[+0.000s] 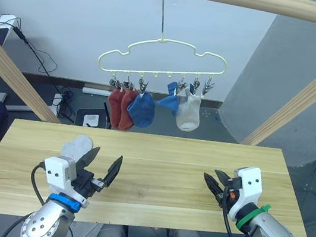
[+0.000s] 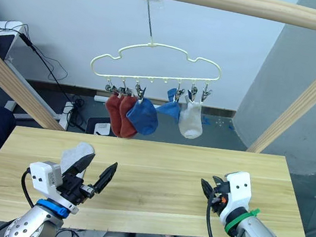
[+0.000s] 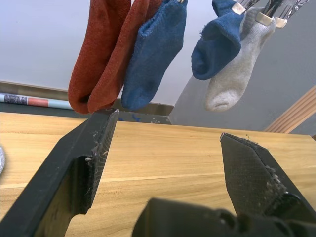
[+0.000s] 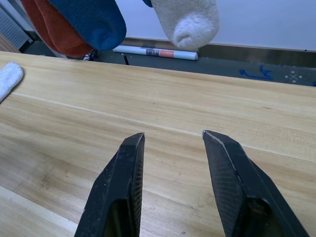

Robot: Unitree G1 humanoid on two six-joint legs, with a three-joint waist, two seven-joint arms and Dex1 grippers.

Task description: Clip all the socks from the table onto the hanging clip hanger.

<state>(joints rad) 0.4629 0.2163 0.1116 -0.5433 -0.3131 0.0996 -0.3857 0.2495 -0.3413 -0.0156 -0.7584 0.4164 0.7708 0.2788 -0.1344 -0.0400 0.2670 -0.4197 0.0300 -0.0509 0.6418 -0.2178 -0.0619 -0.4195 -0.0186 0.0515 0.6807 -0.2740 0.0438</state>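
Both claws released, empty: L gripper [image 1: 101,168] at 7 o'clock, R gripper [image 1: 214,184] at 5. Head view: clip hanger [image 1: 162,59] at 12 carries 5 socks, 2 red, 2 blue, 1 grey [image 1: 189,113]. Wrist views: last grey sock [image 4: 9,78] lies on table [image 1: 163,161] near your L gripper; 1 left.

5 socks [image 1: 141,109] on hanger [image 1: 162,59], 1 grey sock [image 1: 77,146] on table [image 1: 169,162].
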